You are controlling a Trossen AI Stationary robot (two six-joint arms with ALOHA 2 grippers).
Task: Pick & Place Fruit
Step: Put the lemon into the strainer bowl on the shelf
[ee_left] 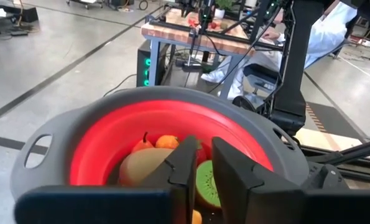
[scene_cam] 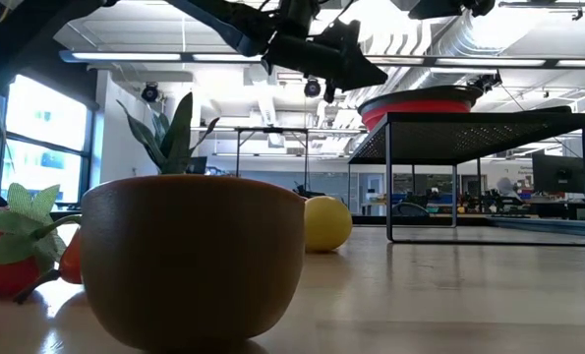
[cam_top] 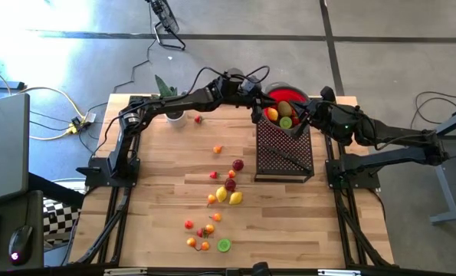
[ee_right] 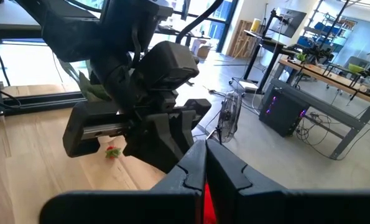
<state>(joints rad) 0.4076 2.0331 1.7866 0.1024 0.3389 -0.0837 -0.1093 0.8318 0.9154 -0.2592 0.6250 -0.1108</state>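
A red bowl with a grey rim (cam_top: 280,92) sits on top of a black mesh stand (cam_top: 285,149) at the table's far right. In the bowl lie a brown kiwi (ee_left: 144,168), an orange fruit (ee_left: 167,142) and a green kiwi slice (ee_left: 206,180). Several small fruits (cam_top: 228,192) lie loose on the table, with more near its front edge (cam_top: 205,239). My left gripper (ee_left: 203,168) hovers over the bowl's inside, narrowly open and holding nothing. My right gripper (ee_right: 205,165) is shut above the bowl. My right gripper is shut above the bowl, red showing between the two fingers (ee_right: 188,177). It comes in from the table's right. The bowl stays upright on the mesh stand.
A green spiky plant in a white pot (cam_top: 170,103) stands at the far edge, left of the bowl, with a strawberry (cam_top: 198,119) beside it. In the low view a round brown fruit (scene_cam: 194,261), a lemon (scene_cam: 326,221) and a strawberry (scene_cam: 12,251) sit close by.
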